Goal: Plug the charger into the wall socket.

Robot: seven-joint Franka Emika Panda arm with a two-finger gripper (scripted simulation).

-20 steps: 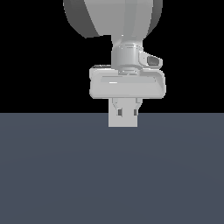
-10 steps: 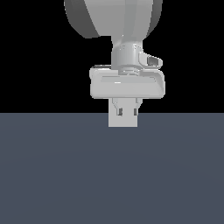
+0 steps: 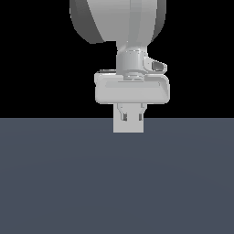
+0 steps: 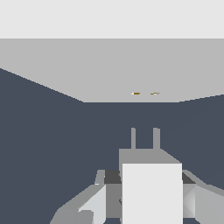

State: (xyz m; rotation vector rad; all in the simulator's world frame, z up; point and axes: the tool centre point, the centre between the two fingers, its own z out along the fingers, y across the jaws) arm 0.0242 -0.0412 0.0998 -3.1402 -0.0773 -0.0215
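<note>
Dark slate-blue floor [image 3: 117, 183] fills the lower half of the exterior view under a black backdrop. At centre sits the charger [image 4: 152, 188], an off-white block clamped between my fingers, its two short grey prongs [image 4: 144, 139] pointing forward at the wall socket [image 4: 113, 70], a light-grey plate whose two small orange holes [image 4: 145, 93] lie ahead of the prongs and clear of them, with bare floor between. My gripper [image 3: 129, 118] is thus clenched on the block, low over the floor; in the exterior view the charger hardly stands out against the socket plate, the pale rectangle under the palm. In the wrist view the prongs and the holes appear nearly in line, the spacing of the pair looking alike, though any small sideways or height error cannot be read from here. To do the step well, I judge that I should advance straight along the prongs' axis, keep the block level and untwisted, correct any offset before contact, and keep a firm grasp so the block does not slip back when the prongs meet the plate.
</note>
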